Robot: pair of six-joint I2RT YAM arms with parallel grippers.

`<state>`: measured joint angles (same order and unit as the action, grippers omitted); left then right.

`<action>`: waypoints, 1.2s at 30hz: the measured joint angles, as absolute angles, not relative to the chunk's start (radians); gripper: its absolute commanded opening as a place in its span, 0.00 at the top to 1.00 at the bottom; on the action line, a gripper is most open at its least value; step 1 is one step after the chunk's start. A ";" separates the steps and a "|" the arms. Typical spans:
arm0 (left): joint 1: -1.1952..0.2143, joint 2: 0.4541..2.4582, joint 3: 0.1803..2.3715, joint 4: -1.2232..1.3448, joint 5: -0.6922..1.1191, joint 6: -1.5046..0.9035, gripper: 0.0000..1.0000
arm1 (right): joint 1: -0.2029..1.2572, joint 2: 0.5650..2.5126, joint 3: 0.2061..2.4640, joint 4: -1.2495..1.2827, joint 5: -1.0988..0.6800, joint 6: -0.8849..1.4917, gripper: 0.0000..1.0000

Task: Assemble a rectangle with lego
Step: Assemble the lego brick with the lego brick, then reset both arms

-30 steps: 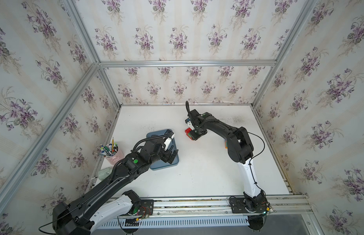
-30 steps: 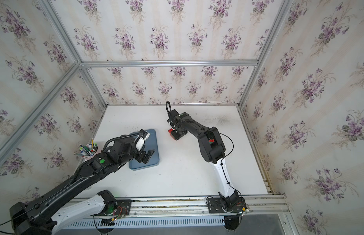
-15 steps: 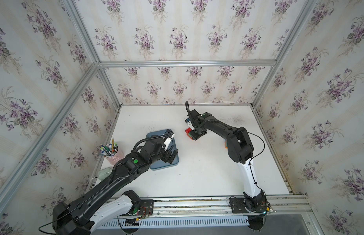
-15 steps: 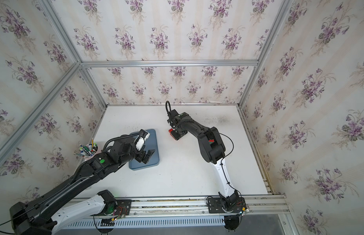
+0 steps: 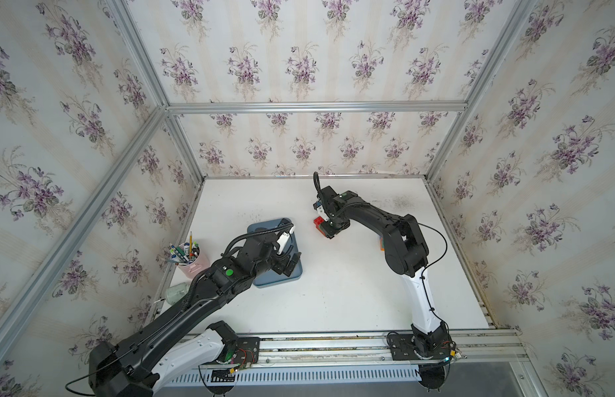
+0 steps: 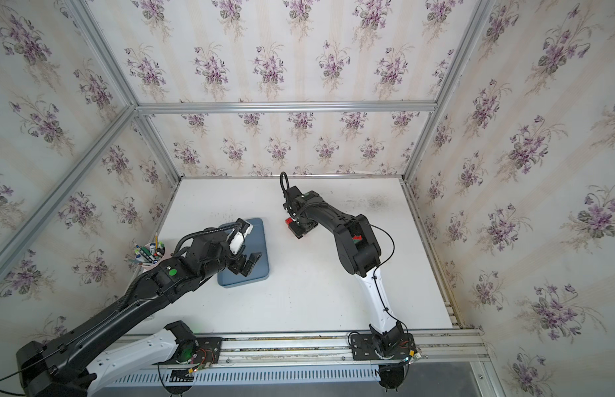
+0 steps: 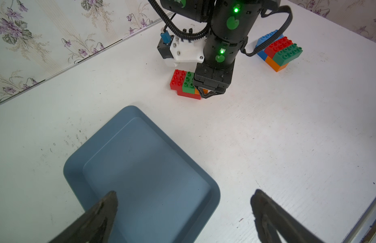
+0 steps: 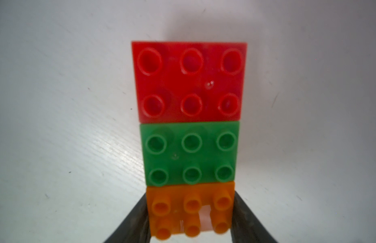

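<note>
In the right wrist view, three lego bricks lie in a row: red (image 8: 190, 81), green (image 8: 190, 154) and orange (image 8: 190, 210). My right gripper (image 8: 190, 196) is opening around the orange brick, one finger beside each short side. The left wrist view shows the same row (image 7: 184, 83) on the white table with the right gripper (image 7: 210, 95) down at its orange end. Both top views show the row (image 5: 319, 222) (image 6: 290, 221) under that gripper (image 5: 330, 231). A second lego block (image 7: 279, 51), blue, red, green and orange, sits farther off. My left gripper (image 7: 186, 192) (image 5: 289, 264) hangs open over the tray, holding nothing.
The blue-grey tray (image 7: 140, 168) (image 5: 282, 280) (image 6: 259, 237) lies left of centre with nothing in it. A pink pen cup (image 5: 190, 259) and a glass jar (image 5: 177, 292) stand at the table's left edge. Flowered walls close in three sides.
</note>
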<state>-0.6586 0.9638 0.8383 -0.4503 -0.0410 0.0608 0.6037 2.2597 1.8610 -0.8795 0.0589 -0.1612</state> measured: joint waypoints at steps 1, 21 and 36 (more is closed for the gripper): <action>-0.659 0.965 0.838 -0.450 -0.041 0.061 0.00 | 0.604 2.260 1.861 -0.879 0.059 -0.161 0.40; -0.658 0.952 0.831 -0.450 -0.059 0.062 0.00 | 0.587 2.094 1.821 -0.860 0.062 -0.179 0.00; -0.409 0.855 0.759 -0.303 -0.385 0.007 0.00 | 0.424 1.171 1.047 -0.242 0.131 -0.056 0.02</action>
